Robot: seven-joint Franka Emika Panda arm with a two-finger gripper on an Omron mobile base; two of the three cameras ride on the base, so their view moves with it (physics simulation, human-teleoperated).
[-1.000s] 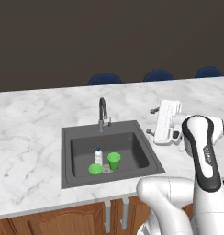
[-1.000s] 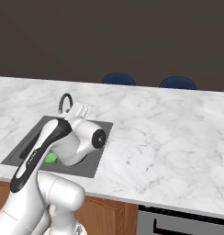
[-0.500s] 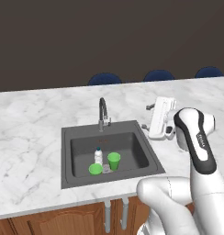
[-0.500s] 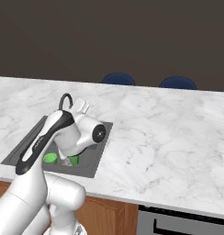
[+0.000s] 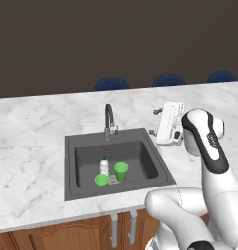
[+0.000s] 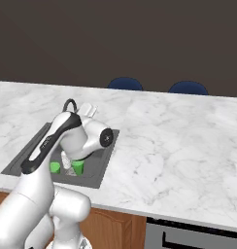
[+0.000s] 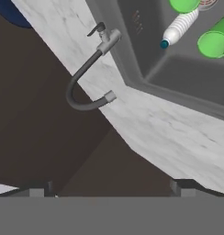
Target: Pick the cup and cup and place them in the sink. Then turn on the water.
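Note:
Both green cups stand in the dark sink (image 5: 70,168): one cup (image 5: 121,171) upright at the middle, the other cup (image 5: 101,180) just left of it by the front wall. My gripper (image 5: 154,122) hangs open and holds nothing, above the counter at the sink's back right corner, to the right of the curved tap (image 5: 109,119). The right base view has the cups (image 6: 78,168) (image 6: 55,168) partly behind my arm, and the gripper (image 6: 89,110) near the tap (image 6: 69,103). The hand view looks at the tap (image 7: 86,78), its side lever (image 7: 96,30) and the cups (image 7: 214,42) (image 7: 185,4).
A small white bottle (image 5: 105,166) with a blue cap stands in the basin between the cups. White marble counter (image 5: 33,136) surrounds the sink. Blue chair backs (image 5: 111,84) rise behind the counter's far edge.
My hand has shifted a little back and left, from beside the sink's right edge toward the tap. It stays open. Cups and bottle have not moved.

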